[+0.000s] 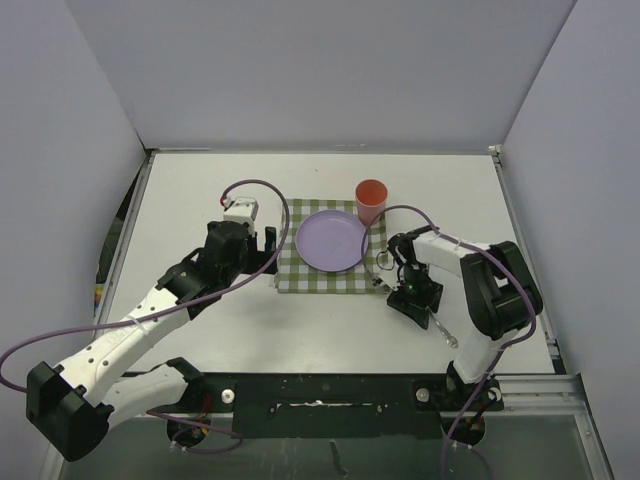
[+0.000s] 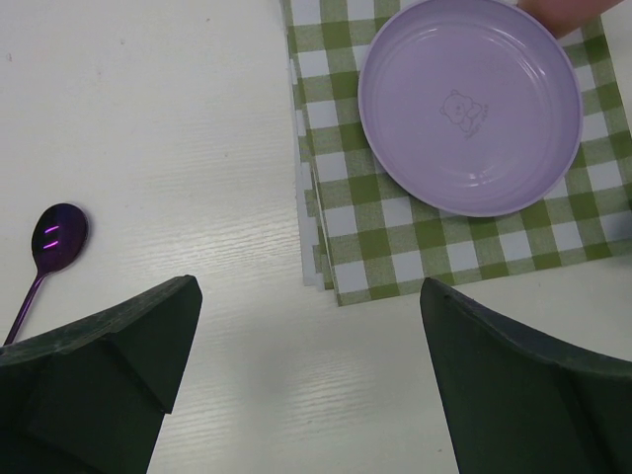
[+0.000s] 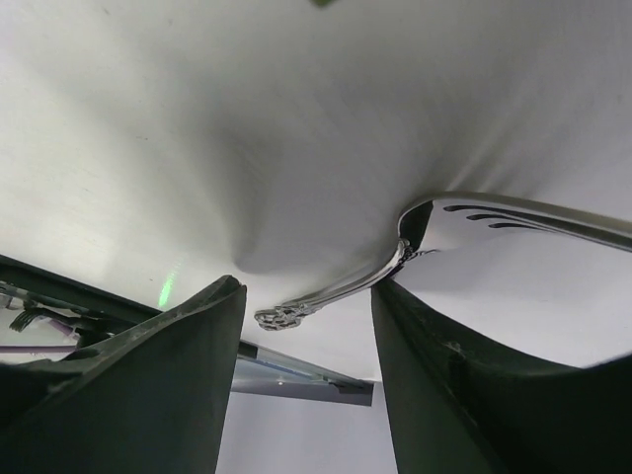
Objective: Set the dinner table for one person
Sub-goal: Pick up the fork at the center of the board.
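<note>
Working on the dinner table (image 1: 200,315), broad and white, with a checked cloth (image 1: 298,278) laid mid-table, a lilac plate (image 1: 332,241) on it and an orange cup (image 1: 371,198) at one o'clock of the plate. Reaching with the right gripper (image 3: 308,286) at four o'clock of the cloth, low over a silver fork (image 3: 341,289), jaws half-spread either side of the stem. Not pinching yet, only bracketing. Holding the left gripper (image 2: 308,288) at nine o'clock of the cloth, spread wide and carrying nothing, with a purple spoon (image 2: 57,235) on bare table at eight o'clock of the cloth in the wrist view.

Judged risks:
- Closing on a thin, slick stem seemingly flat against the tabletop, so liable to skid out or pivot between the pads.
- Scraping fingertips if pressed too low.
- Lifting by one end and letting the tines swing and drop.
- Snagging the cable (image 1: 400,210) looped beside the cup and tipping it.
- Carrying too low toward the cloth and nudging the plate or rucking the cloth
</note>
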Controlling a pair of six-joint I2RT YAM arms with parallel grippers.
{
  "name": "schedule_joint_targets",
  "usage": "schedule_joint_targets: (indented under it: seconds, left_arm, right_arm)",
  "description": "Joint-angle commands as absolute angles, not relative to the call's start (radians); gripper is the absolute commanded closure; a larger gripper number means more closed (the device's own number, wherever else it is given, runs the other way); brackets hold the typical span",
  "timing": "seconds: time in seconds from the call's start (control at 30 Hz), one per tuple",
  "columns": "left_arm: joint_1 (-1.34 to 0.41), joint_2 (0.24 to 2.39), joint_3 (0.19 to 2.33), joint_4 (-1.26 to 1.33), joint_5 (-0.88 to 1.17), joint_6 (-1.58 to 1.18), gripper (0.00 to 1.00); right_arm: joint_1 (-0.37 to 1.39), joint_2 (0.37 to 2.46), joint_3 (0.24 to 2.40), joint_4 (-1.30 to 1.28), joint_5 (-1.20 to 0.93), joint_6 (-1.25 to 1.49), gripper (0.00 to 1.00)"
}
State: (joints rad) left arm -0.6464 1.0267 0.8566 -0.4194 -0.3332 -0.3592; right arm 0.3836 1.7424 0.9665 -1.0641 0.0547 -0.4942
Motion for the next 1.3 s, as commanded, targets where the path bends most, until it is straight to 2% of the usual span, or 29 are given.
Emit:
schedule_joint_targets:
  seconds: [0.0,0.13,0.43,0.47,0.57,0.6,1.0,1.27]
  left_arm:
    - [-0.650,1.028,0.888,-0.410,-0.336,-0.354,0.05]
    - [-0.649,1.028,0.891,-0.410,-0.338,-0.353,0.05]
    - [-0.650,1.039,0.894,-0.402,-0.323,-0.370,0.05]
    - [-0.650,1.041,0.896,-0.401,-0.321,-0.371,0.05]
    - [-0.651,1.044,0.897,-0.396,-0.321,-0.379,0.05]
    - [-0.650,1.045,0.897,-0.394,-0.319,-0.382,0.05]
    - [-0.656,1.056,0.900,-0.361,-0.288,-0.418,0.05]
    - [-0.672,1.057,0.922,-0.365,-0.290,-0.426,0.06]
  right_arm:
    - [0.365,1.752,0.995,-1.027,0.046,-0.534,0.45]
    - [0.352,1.749,1.006,-1.031,0.037,-0.553,0.48]
    - [0.339,1.718,0.976,-1.019,0.009,-0.572,0.73]
    - [0.340,1.714,0.976,-1.021,0.006,-0.571,0.76]
    - [0.339,1.700,0.970,-1.019,0.003,-0.572,0.97]
    - [0.339,1.694,0.968,-1.019,0.004,-0.572,1.00]
    - [0.324,1.535,1.026,-1.129,0.045,-0.592,1.00]
    - [0.330,1.412,1.185,-1.295,0.009,-0.584,1.00]
